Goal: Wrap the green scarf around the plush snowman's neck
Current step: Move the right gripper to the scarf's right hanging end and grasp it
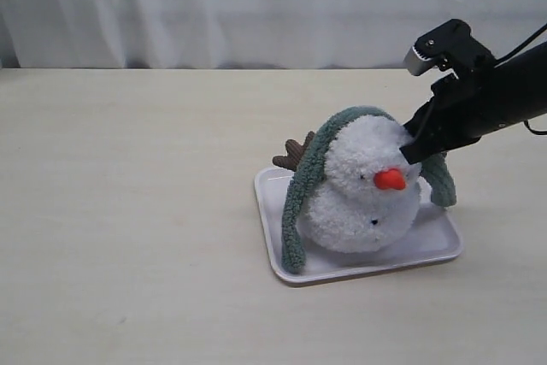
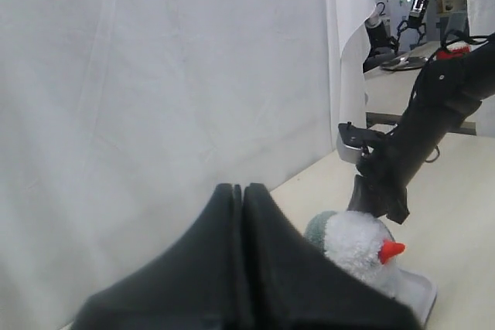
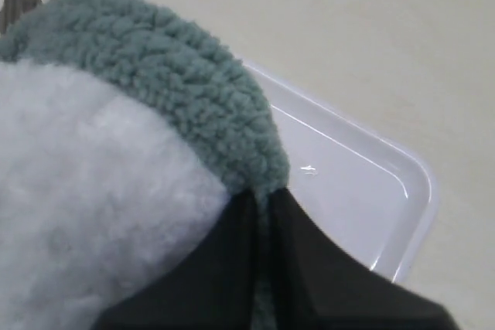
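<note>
The plush snowman point(image 1: 363, 194) lies tilted in a white tray point(image 1: 440, 250), orange nose point(image 1: 390, 179) toward the front. The green scarf point(image 1: 301, 203) is draped over the top of its head, one end hanging down the left side, the other point(image 1: 440, 181) down the right. My right gripper point(image 1: 416, 150) sits at the head's right side, shut on the green scarf point(image 3: 193, 90), whose fabric shows pinched between the jaws. The snowman's neck is hidden in the fluff. My left gripper point(image 2: 243, 188) is shut and empty, away from the snowman point(image 2: 357, 243), out of the exterior view.
A brown twig arm point(image 1: 293, 154) sticks out behind the scarf. The tray point(image 3: 363, 191) rests on a pale wooden table point(image 1: 128, 211) before a white curtain point(image 1: 256, 6). Other robot stations point(image 2: 414, 28) show past the curtain in the left wrist view.
</note>
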Motion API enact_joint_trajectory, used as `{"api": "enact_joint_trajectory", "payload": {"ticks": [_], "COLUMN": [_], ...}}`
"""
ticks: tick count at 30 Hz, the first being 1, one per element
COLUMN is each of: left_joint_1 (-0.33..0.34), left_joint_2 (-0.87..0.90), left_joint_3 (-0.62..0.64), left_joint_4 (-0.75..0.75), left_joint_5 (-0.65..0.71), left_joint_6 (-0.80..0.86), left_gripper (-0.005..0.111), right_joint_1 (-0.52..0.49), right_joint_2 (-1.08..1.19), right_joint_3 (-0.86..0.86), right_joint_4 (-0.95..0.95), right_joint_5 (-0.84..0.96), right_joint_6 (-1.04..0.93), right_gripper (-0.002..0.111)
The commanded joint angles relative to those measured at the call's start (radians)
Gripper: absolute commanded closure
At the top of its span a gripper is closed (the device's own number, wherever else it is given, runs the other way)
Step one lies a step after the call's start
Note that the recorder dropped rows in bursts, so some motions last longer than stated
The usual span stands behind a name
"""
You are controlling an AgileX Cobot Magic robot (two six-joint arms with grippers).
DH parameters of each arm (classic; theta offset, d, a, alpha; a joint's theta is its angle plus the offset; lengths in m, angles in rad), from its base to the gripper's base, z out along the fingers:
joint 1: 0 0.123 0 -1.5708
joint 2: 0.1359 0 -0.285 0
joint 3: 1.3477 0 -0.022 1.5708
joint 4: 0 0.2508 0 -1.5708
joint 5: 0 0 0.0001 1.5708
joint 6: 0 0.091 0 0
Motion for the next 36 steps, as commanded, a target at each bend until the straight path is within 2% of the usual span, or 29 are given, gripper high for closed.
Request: {"api": "enact_joint_trajectory", "payload": {"ticks": [1,6,12,14,18,20,25,33,36], "left_joint_1": [0.000,0.000,0.000,0.000,0.000,0.000,0.000,0.000,0.000], "left_joint_2": [-0.002,-0.002,-0.002,-0.002,-0.002,-0.002,-0.002,-0.002,-0.002], "left_joint_3": [0.002,0.002,0.002,0.002,0.002,0.002,0.002,0.002,0.002], "left_joint_4": [-0.007,-0.007,-0.014,-0.014,-0.014,-0.014,-0.016,-0.016,-0.014], "left_joint_5": [0.002,0.000,0.000,0.002,0.012,0.019,0.029,0.029,0.030], "left_joint_6": [-0.006,-0.006,-0.006,-0.006,-0.006,-0.006,-0.006,-0.006,-0.006], "left_gripper": [0.107,0.107,0.107,0.107,0.107,0.107,0.107,0.107,0.107], "right_joint_1": [0.000,0.000,0.000,0.000,0.000,0.000,0.000,0.000,0.000], "right_joint_2": [0.014,0.014,0.014,0.017,0.030,0.030,0.000,-0.161,-0.230], "right_joint_3": [-0.002,-0.007,-0.051,-0.047,-0.047,-0.049,-0.051,-0.051,-0.045], "right_joint_4": [0.011,0.106,0.052,-0.026,-0.174,-0.177,-0.124,-0.137,-0.139], "right_joint_5": [-0.023,-0.020,0.067,0.053,0.055,0.057,0.054,0.051,0.109], "right_joint_6": [0.035,0.081,0.171,0.232,0.372,0.372,0.331,0.269,0.261], "right_gripper": [0.104,0.104,0.104,0.099,0.083,0.075,0.063,0.063,0.063]}}
